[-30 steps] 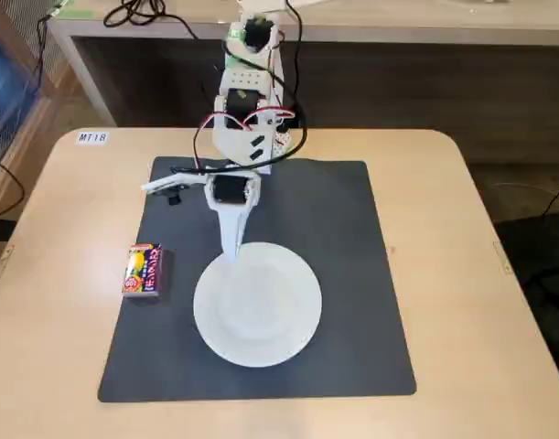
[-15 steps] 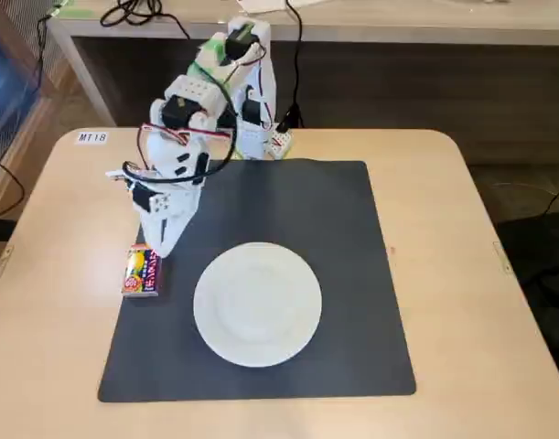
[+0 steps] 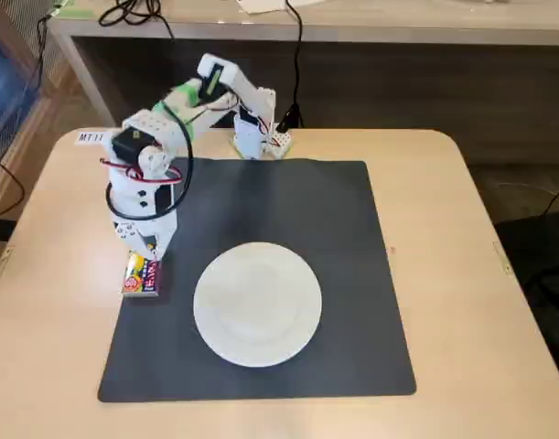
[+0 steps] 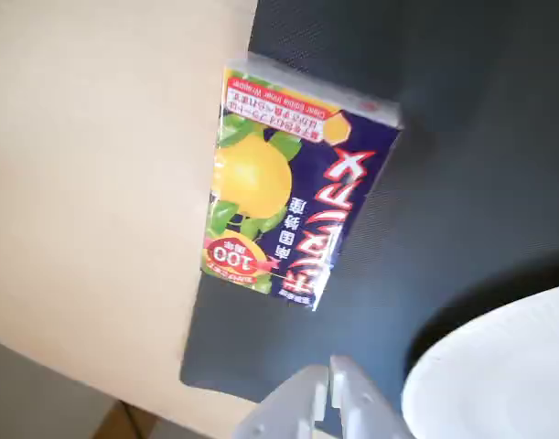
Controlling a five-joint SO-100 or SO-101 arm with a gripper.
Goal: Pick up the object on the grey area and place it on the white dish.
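In the fixed view the snack packet (image 3: 142, 274) lies flat at the left edge of the grey mat (image 3: 334, 229), left-centre of frame. The gripper (image 3: 149, 249) hangs right over its top end, jaws pretty much pressed together, empty. The white plate (image 3: 257, 304) sits mid-frame, just right of the packet.
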